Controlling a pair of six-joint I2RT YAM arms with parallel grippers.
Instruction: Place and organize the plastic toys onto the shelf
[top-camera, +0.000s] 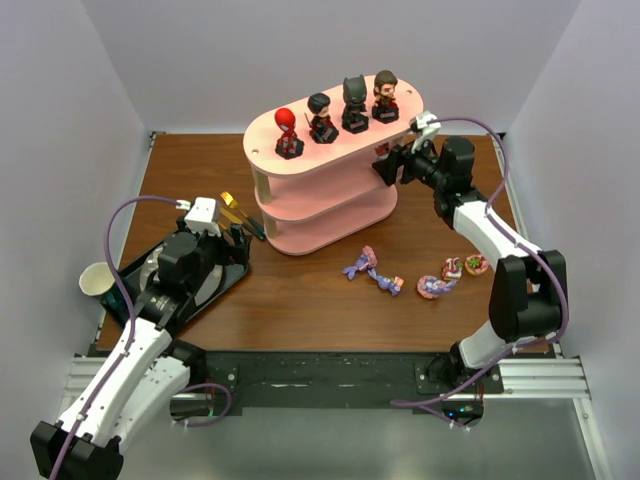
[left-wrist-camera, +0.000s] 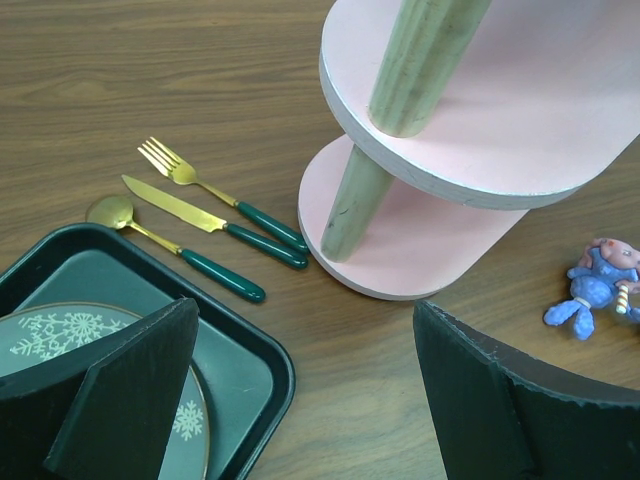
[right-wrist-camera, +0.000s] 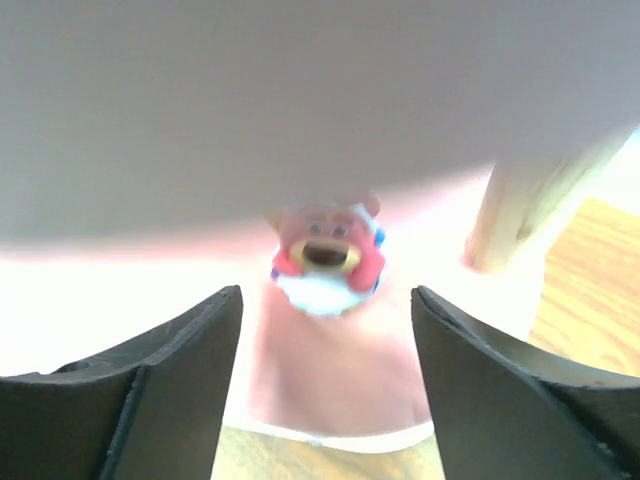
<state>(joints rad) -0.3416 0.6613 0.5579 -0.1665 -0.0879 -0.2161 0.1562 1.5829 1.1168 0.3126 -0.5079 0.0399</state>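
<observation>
The right hand (right-wrist-camera: 325, 297) is hovering with its fingers spread wide and gripping nothing, while straight ahead, at frame centre, the small pink plastic bear figurine (right-wrist-camera: 325, 258) is sitting upright just beyond the fingertips on the pale pink three-tier shelf (right-wrist-camera: 330, 380), under its top board.

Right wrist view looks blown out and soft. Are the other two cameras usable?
Right wrist: shelf washed out, nearly white at left; pink bear figurine out of focus. Left wrist: sharp, even light, fork crisp. Top external: evenly lit, soft shadows only, no glare.
</observation>
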